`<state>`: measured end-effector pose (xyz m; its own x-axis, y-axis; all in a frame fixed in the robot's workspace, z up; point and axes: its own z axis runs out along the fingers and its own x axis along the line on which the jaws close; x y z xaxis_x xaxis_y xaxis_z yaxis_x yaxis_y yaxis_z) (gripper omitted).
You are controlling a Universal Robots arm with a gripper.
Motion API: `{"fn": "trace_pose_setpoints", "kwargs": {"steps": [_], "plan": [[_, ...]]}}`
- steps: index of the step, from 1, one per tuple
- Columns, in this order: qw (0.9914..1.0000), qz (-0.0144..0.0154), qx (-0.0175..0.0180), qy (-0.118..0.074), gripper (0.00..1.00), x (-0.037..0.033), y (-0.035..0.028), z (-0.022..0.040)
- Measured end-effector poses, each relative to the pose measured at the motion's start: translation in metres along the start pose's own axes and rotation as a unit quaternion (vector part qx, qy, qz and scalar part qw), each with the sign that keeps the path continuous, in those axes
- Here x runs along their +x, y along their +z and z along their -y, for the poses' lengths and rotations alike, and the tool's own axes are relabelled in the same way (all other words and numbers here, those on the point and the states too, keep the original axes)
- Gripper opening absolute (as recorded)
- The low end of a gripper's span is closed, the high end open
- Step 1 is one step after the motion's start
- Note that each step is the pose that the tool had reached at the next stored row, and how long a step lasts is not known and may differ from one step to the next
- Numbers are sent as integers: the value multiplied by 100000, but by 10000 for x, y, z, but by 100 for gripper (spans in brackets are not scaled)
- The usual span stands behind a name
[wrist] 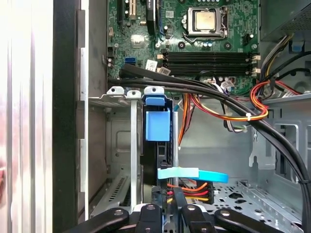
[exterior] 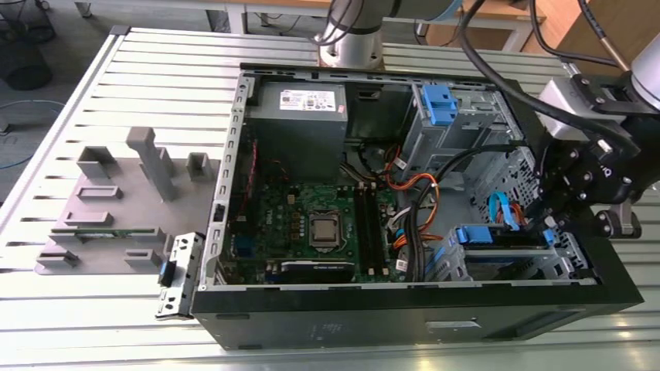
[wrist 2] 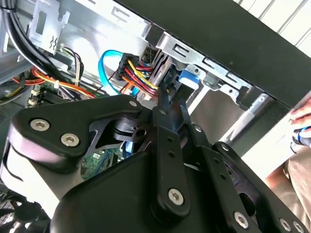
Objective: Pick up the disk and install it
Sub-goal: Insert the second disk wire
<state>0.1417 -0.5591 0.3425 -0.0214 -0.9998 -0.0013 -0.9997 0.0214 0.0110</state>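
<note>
1. The disk (wrist: 156, 127) stands on edge in the drive cage (exterior: 515, 259) at the exterior view's right, near the case's front corner; its blue rail tab faces outward.
2. The gripper (wrist 2: 170, 94) appears pressed together on the disk's edge (the contact is partly hidden).
3. Judged: push straight along the cage slot, keep the orange cables (wrist: 214, 109) clear, and avoid twisting.

Exterior view looks down on the open computer case (exterior: 413, 301); both wrist views peer closely inside it
</note>
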Motion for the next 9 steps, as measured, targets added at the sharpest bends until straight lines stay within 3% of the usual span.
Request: {"fn": "trace_pose_setpoints", "kwargs": {"steps": [4, 9], "plan": [[100000, -2, -2, -1, 24, 0, -89, -1], [100000, 1, -2, 2, 24, 0, -94, -8]]}}
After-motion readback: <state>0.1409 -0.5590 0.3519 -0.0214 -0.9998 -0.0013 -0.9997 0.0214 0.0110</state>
